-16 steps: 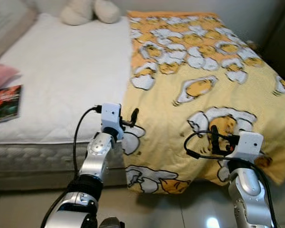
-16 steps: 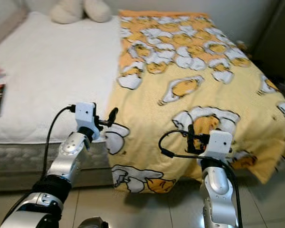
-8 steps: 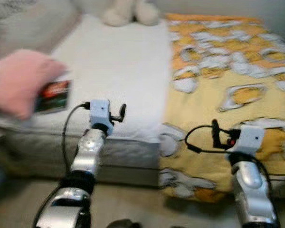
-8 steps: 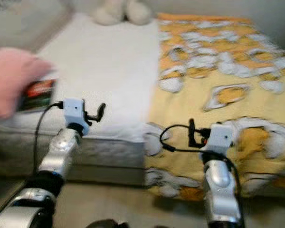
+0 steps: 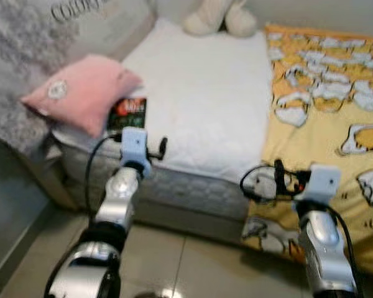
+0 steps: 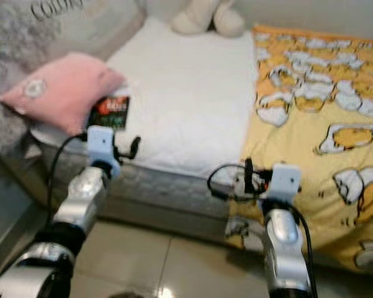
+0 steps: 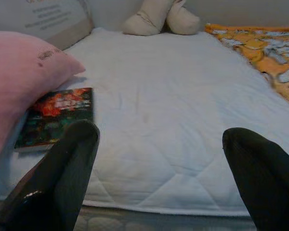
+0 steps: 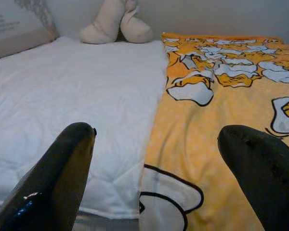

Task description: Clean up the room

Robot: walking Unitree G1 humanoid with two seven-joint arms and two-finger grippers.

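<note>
On the bed, near left corner: a thin dark paperback book with a red and green cover (image 5: 128, 113) lies flat on the white quilted mattress (image 5: 205, 105), its left edge tucked under the pink cushion.
Pink cushion: a soft pink square pillow with a small round badge (image 5: 81, 92) rests at the mattress's left edge, leaning on a grey patterned pillow (image 5: 25, 56) further left.
Blanket: a yellow fleece blanket printed with white and orange cartoon figures (image 5: 329, 118) covers the right part of the bed and hangs over the near edge toward the floor.
Far end: a cream plush toy (image 5: 221, 17) sits against the wall at the far edge of the mattress.
Left claw (image 7: 159, 159): held just off the bed's near edge, close to the book, its two black fingers (image 7: 67, 168) spread wide and gripping nothing.
Right claw (image 8: 159, 159): held before the near edge where mattress meets blanket, fingers (image 8: 62, 163) spread wide, gripping nothing.
Floor: pale glossy tiles (image 5: 193, 267) below the bed.
</note>
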